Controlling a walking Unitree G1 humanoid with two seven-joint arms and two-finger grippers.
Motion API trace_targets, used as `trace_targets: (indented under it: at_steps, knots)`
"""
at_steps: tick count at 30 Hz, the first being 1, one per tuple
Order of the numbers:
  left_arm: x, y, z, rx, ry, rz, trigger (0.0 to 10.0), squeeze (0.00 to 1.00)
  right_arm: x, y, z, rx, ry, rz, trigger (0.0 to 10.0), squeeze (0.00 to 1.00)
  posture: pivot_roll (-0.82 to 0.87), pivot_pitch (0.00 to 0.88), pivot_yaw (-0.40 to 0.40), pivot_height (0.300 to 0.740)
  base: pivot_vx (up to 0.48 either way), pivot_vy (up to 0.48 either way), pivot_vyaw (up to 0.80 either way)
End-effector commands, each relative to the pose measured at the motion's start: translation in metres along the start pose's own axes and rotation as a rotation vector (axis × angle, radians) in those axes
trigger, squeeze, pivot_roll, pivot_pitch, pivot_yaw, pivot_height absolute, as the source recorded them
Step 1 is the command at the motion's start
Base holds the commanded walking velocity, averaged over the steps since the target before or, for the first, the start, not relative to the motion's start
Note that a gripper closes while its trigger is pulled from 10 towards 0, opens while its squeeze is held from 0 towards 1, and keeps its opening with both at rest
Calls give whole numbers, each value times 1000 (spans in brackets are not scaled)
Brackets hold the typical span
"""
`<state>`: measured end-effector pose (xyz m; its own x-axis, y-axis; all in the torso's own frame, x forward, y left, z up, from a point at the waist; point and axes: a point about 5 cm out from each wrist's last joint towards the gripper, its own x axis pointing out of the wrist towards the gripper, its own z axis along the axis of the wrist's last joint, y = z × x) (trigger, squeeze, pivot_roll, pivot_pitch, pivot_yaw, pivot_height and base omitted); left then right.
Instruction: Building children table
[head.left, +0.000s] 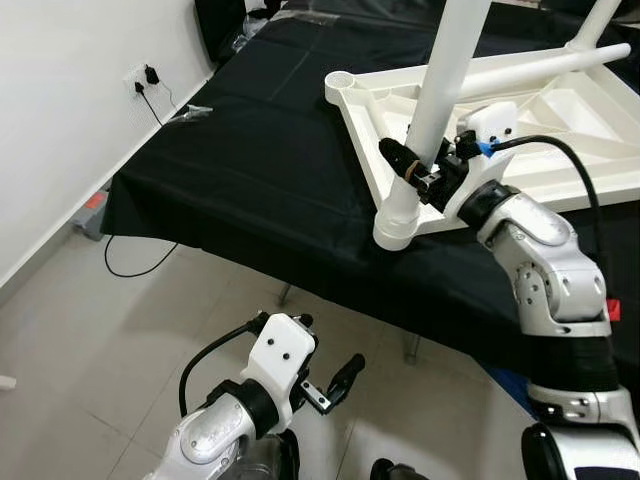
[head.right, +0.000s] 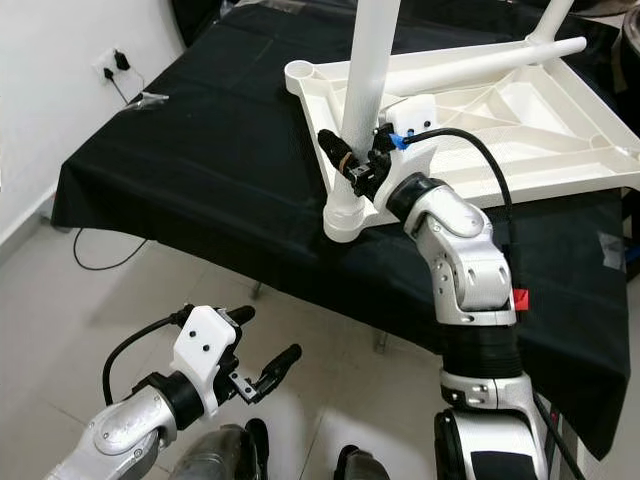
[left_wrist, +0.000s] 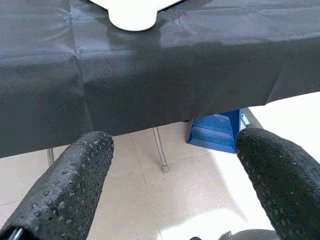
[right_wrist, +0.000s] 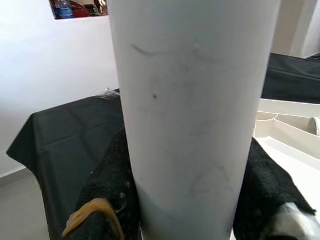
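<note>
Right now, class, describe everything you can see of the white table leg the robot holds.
The white table leg is a smooth, plastic-looking tube with faint scuffs. It stands nearly upright, its base in the corner socket of the upturned white tabletop on the black cloth. The right gripper clamps it low, black fingers on either side.

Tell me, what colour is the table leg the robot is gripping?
White; the table leg in the right gripper shows best in the left eye view.

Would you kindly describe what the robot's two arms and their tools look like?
Both arms are silver metal with black joints. Each wrist carries a white boxy housing and a looping black cable. The left tool and right tool have long black fingers with dimpled pads. A red tag marks the right arm.
</note>
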<state>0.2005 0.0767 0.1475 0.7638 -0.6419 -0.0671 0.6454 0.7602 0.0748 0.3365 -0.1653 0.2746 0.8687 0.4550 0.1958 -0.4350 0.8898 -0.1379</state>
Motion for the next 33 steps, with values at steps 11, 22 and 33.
trace_targets:
  at_steps: [11, 22, 33]
  knots:
    - [-1, -2, -4, -3, 22, -9, 10000, 0, -13, -27, -20, 19, 121, -569, 0, 0, 175, 264, -5, 740, 0, 0, 0]
    - [-1, -1, -3, -3, 23, -5, 10000, 0, -20, -17, -22, 102, 86, -923, 0, 0, 183, 266, -6, 740, 0, 0, 0]
    - [-1, 0, -3, -4, 22, -1, 10000, 0, -21, -15, -22, 107, 69, -1121, 0, 0, 186, 269, -6, 740, 0, 0, 0]
